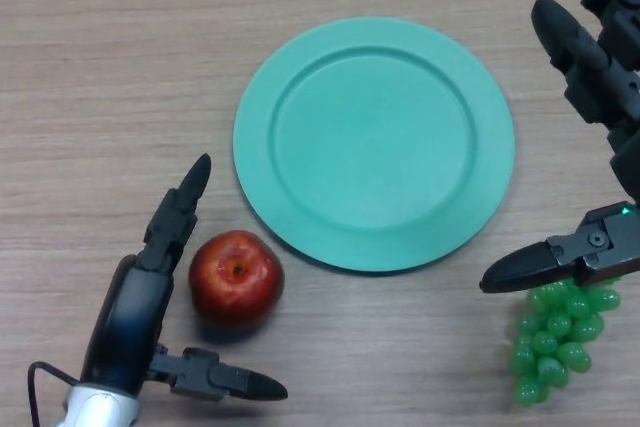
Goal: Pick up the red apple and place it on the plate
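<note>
the red apple [236, 279] sat on the table [90, 77] just left of the green plate [374, 143], not on it. the left hand [150, 292] bracketed it, fingers spread, seemingly ready to grip. the right hand [590, 147] hung spread above the grapes [560, 337], idle.

Place type unclear: only wood-grain table [90, 67] visible.

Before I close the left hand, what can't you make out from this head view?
- Red apple: underside and table contact hidden by its own body.
- Left hand: wrist cut off by the bottom edge.
- Right hand: palm cut off by the right edge.
- Green grapes: top hidden behind the right thumb.
</note>
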You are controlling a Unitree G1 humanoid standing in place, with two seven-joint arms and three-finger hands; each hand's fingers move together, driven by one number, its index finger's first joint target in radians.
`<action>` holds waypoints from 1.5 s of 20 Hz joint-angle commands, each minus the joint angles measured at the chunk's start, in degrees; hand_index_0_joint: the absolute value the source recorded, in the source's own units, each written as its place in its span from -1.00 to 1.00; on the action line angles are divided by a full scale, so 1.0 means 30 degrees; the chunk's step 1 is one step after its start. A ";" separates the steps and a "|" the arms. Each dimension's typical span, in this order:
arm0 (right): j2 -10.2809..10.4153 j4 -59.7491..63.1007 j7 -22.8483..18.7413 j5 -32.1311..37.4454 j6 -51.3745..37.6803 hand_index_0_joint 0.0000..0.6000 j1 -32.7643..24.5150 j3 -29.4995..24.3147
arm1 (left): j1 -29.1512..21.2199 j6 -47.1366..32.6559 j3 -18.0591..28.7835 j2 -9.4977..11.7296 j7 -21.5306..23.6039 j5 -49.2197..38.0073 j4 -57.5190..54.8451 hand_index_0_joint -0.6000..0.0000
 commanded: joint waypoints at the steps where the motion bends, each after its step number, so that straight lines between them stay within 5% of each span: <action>1: -0.0416 -0.0865 -0.0343 0.0650 -0.2924 -1.00 -0.0354 -0.1108 | -0.0154 -0.1641 0.0428 0.0511 0.0716 0.0538 -0.0685 -0.16; 3: -0.0508 -0.0949 -0.0460 0.0995 -0.2868 -1.00 -0.0315 -0.1363 | -0.0376 -0.1501 0.0624 0.0583 0.1168 0.1738 -0.0324 -0.99; 10: -0.0672 -0.1016 -0.0735 0.1069 -0.2443 -1.00 -0.0751 -0.1267 | -0.0400 0.0266 0.1128 0.0630 0.1930 0.3423 -0.2564 -1.00; 13: -0.0684 -0.0969 -0.0739 0.1103 -0.2425 -1.00 -0.0811 -0.1290 | -0.1115 0.0823 0.1524 0.0727 0.1024 0.3005 -0.5213 -1.00; 17: -0.0689 -0.1050 -0.0748 0.1105 -0.2399 -1.00 -0.0709 -0.1352 | -0.5166 0.2836 0.1921 0.0904 0.0285 0.1835 -0.6948 -1.00; 19: -0.0718 -0.1073 -0.0786 0.1067 -0.2243 -1.00 -0.0757 -0.1347 | -0.7640 0.3095 0.1688 0.1234 -0.0526 0.1317 -0.5303 -1.00; 22: -0.0887 -0.1164 -0.0920 0.1348 -0.1715 -1.00 -0.1085 -0.1667 | -1.1062 0.1055 0.1127 0.0959 0.0325 0.2035 0.0328 -1.00; 30: -0.0898 -0.0416 -0.0944 0.1429 -0.2762 -1.00 -0.0880 -0.1986 | -1.4026 -0.4570 -0.1054 0.0182 0.3218 0.4703 0.9648 -1.00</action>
